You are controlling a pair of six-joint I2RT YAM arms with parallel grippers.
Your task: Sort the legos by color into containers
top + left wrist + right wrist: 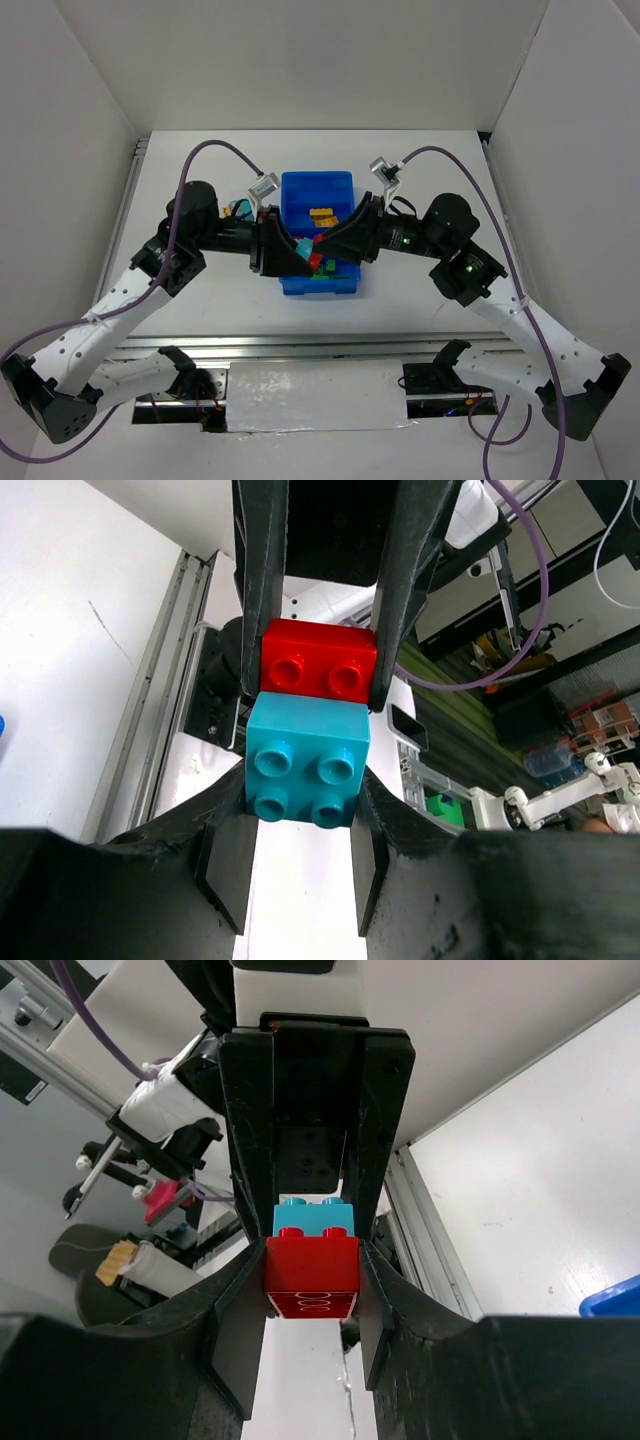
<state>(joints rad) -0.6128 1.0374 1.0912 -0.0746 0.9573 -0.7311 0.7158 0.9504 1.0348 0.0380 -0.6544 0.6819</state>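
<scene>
Left wrist view: left tool [305, 805] grips the teal brick [307, 770], while right tool [318, 688], at twelve o'clock, grips the attached red brick [318, 660].

White table [430, 180] is carrying one blue tray [318, 181], sitting flat around the middle, long side running front to back. Something yellow-orange [238, 212] is showing just left of the tray; can't tell if it's resting on the table. Metal rails [300, 345] are running along the near edge. A white sheet [318, 395] is lying just in front of them.
</scene>
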